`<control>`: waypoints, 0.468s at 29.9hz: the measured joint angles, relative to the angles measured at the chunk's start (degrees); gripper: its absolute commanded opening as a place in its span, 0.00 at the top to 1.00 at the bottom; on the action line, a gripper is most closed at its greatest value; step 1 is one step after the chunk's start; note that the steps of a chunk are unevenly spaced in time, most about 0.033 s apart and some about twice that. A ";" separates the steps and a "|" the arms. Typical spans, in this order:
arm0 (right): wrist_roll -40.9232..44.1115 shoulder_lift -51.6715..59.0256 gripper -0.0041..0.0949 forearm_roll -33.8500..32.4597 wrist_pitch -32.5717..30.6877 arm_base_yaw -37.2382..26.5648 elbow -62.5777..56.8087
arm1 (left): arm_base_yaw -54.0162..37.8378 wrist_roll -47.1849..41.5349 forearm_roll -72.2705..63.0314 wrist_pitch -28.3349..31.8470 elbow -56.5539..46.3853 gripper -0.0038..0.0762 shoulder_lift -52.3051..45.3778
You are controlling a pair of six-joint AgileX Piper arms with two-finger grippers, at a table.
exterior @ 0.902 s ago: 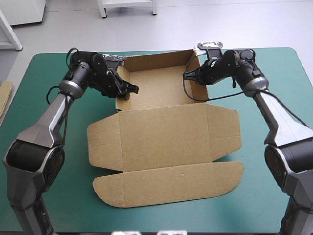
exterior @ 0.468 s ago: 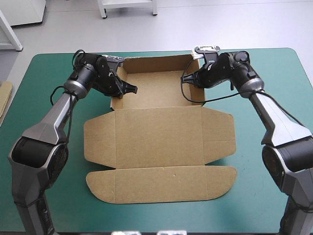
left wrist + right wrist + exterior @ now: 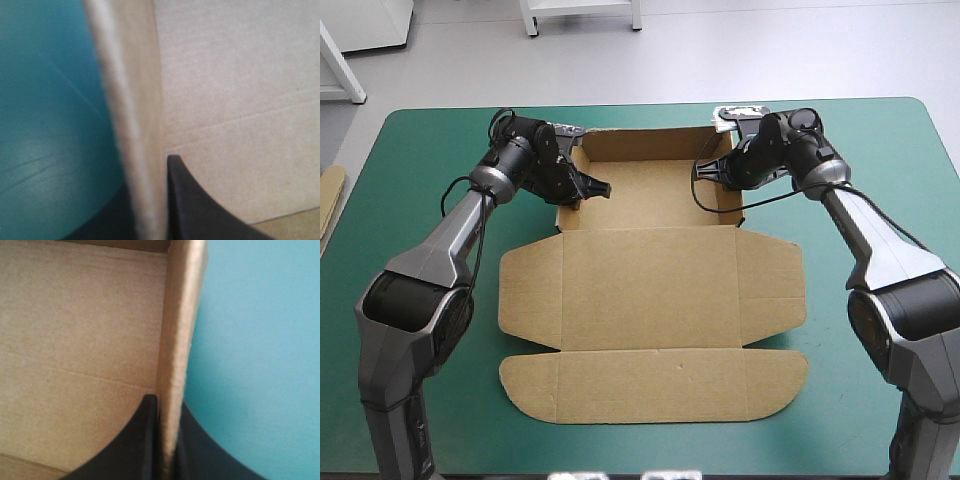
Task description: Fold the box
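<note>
The box is laid as open tray, lid flat. Left wall is pinched by left gripper, right wall by right gripper.

Robot lab: twin arms, teal-green table

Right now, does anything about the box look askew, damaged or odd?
Nothing stands out. The box has its tray walls upright and lid flat, undamaged; the left gripper and right gripper are each shut on a side wall.
</note>
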State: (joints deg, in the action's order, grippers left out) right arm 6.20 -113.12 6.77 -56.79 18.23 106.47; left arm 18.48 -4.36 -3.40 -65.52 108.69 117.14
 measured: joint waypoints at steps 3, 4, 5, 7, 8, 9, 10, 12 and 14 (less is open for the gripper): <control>0.36 -1.77 0.96 -0.14 -0.59 0.12 0.00 | 0.00 0.00 0.20 -0.05 0.00 0.96 1.13; 0.47 -2.13 0.96 -0.19 -0.65 0.12 0.00 | 0.00 0.00 0.32 -0.05 0.00 0.96 1.38; 0.61 -2.49 0.96 -0.25 -0.65 0.12 0.00 | 0.00 -0.15 0.42 0.11 0.00 0.96 1.70; 0.59 -3.09 0.96 -0.45 -0.58 0.12 0.05 | 0.02 -0.58 0.65 0.61 0.00 0.96 2.20; 0.65 -3.39 0.96 -0.55 -0.52 0.12 0.18 | 0.07 -0.70 0.69 1.01 0.00 0.96 2.52; 0.67 -3.65 0.96 -0.60 -0.49 0.12 0.31 | 0.12 -0.82 0.76 1.28 0.00 0.96 2.81; 0.69 -3.76 0.96 -0.60 -0.63 0.12 0.46 | 0.13 -0.88 0.84 1.43 0.00 0.96 3.13; 0.81 -4.03 0.96 -0.62 -0.69 0.18 0.63 | 0.22 -1.02 0.97 1.63 0.07 0.96 3.53; 0.89 -4.33 0.96 -0.67 -0.79 0.18 0.91 | 0.29 -1.02 1.11 1.63 0.27 0.96 3.79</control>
State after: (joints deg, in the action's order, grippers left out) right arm 7.09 -117.45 6.11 -57.58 18.41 107.38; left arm 18.77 -5.38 -2.29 -63.89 108.96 120.93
